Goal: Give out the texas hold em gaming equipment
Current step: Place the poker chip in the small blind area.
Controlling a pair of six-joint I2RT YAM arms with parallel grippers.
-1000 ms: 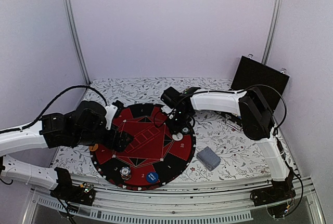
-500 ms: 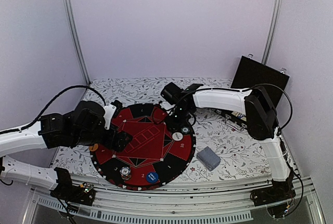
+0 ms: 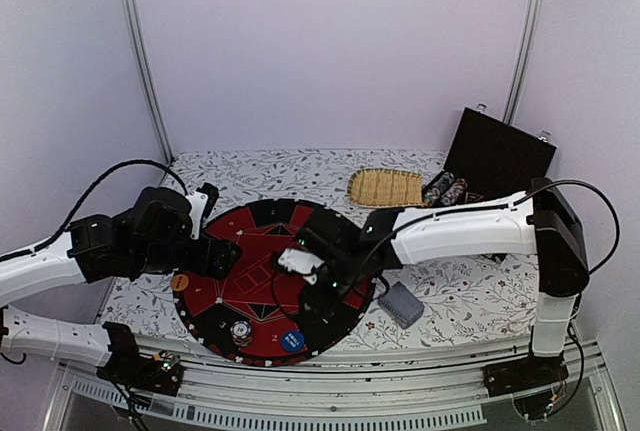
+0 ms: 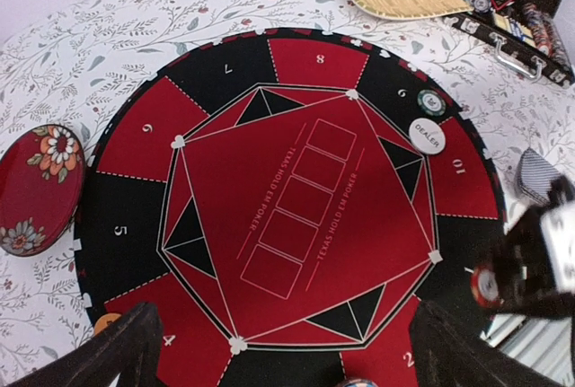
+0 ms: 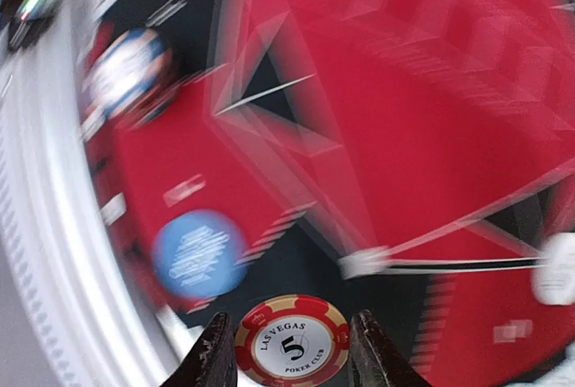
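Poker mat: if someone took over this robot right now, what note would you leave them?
Left gripper: open, empty, above the mat.
Right gripper: shut on a red 5 chip, over the mat's near edge.
Placed: dealer button and green chip near seat 10, blue chip by seat 2.
To do: set the held chip down; card deck lies undealt beside the mat; more chips wait in the case.

The left arm point(image 3: 40, 273) and right arm point(image 3: 455, 231) are smooth white shells joined by bulky black motor housings point(image 3: 160, 219). A thin black cable point(image 3: 128, 163) loops off the left arm behind the left gripper point(image 4: 287, 313); another cable point(image 3: 604, 213) arcs behind the right gripper point(image 5: 289, 326). Fingers point(image 5: 216, 356) are matte black.
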